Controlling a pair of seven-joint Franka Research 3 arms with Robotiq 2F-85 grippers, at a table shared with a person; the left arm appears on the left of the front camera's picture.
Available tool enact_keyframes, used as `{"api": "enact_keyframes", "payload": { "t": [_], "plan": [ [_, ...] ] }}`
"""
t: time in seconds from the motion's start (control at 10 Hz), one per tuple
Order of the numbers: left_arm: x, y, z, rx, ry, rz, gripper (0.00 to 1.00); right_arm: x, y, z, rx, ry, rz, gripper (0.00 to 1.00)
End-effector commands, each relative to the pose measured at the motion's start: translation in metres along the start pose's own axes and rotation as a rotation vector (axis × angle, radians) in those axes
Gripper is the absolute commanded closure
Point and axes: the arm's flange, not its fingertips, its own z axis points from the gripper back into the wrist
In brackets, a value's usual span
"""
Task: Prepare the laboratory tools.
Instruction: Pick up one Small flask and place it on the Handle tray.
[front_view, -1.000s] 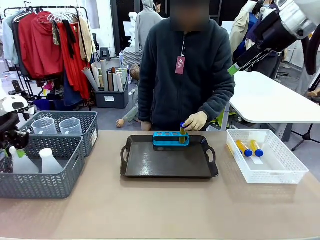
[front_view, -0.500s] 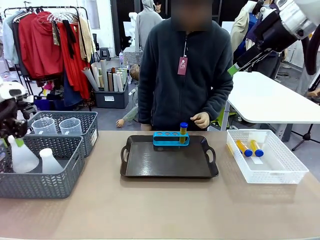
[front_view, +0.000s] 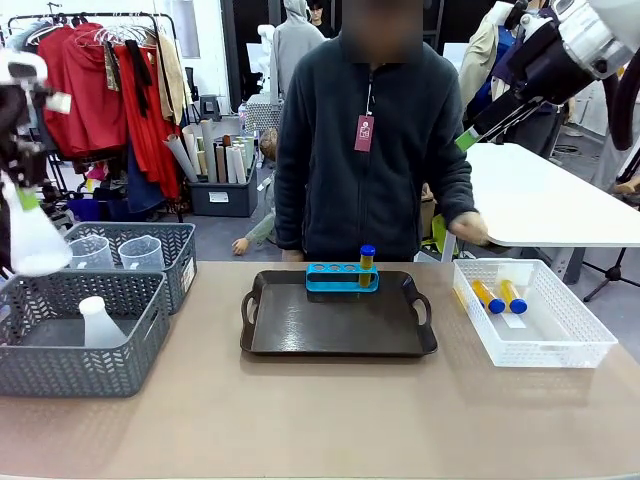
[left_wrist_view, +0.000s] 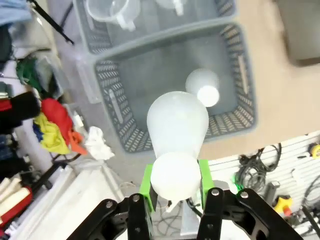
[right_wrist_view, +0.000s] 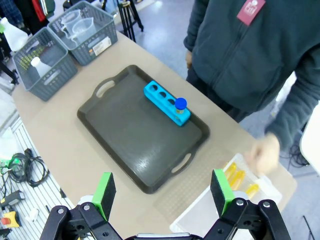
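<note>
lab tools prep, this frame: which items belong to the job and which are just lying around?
Job:
- conical flask, held in the left gripper
- second flask
- measuring jugs
- yellow tube standing in the rack
- three yellow tubes in the white basket

Not tools (holders, background):
- grey baskets
- white basket
- blue rack, black tray
- clothes rail, bin of rolls

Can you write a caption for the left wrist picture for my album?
The left pincer holds a white flask above a grey basket with another flask inside.
</note>
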Motion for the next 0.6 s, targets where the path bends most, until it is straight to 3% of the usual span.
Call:
{"api": "enact_keyframes", "payload": {
  "t": [0.0,0.2,0.5],
  "plan": [
    [0.011,-0.009,0.043,0.036,-0.040,-0.035,1.00,0.000,0.000,0.001,0.006,-0.004,0.000,0.00],
    [0.008,-0.028,0.089,0.026,-0.096,-0.085,1.00,0.000,0.000,0.001,0.006,-0.004,0.000,0.00],
    [0.005,-0.040,0.122,0.053,-0.141,-0.124,1.00,0.000,0.000,0.001,0.006,-0.004,0.000,0.00]
  ]
}}
